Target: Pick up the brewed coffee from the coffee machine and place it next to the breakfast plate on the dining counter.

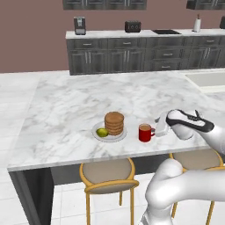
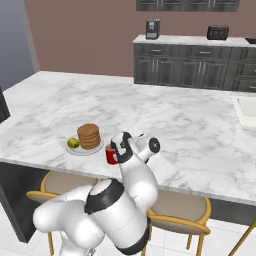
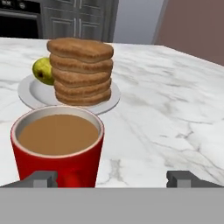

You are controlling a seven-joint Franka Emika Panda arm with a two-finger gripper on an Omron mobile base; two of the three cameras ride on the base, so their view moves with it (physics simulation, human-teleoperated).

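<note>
Claw [image 3: 112, 178] spread wide, gripping nothing; two dark fingertips [image 3: 41, 178] far apart at the bottom of the hand view, the left one in front of the red mug [image 3: 59, 151] of brewed coffee, the right one off to its right over bare marble. Seen in the left base view at 3 o'clock of the mug [image 1: 145, 132], close beside the handle, contact not clear. In the right base view, partly hiding the mug [image 2: 110, 155] from the near side.

Mug upright on the dining counter [image 1: 66, 110], filled with light-brown liquid nearly to the rim. Just beside it, at 9 o'clock in the left base view, the breakfast plate [image 1: 97, 132], a narrow strip of bare marble between the two. On the plate, a stack of pancakes [image 1: 114, 123] and a yellow-green fruit [image 1: 102, 132] at 8 o'clock of the stack.

Near the slab's front edge, both mug and plate; below that edge, round wooden stools [image 1: 107, 173] tucked under. Open marble toward 12 o'clock, wide and bare across to the far edge; more bare marble at 9 o'clock beyond the plate. At 2 o'clock, a pale sink basin [image 1: 206, 80] set into the slab.

Far off at 12 o'clock, past a strip of floor, the dark-cabinet counter [image 1: 132, 55] along the wall, carrying the coffee machine [image 1: 79, 25] toward its left end and a black toaster [image 1: 132, 27] well apart to the right.
</note>
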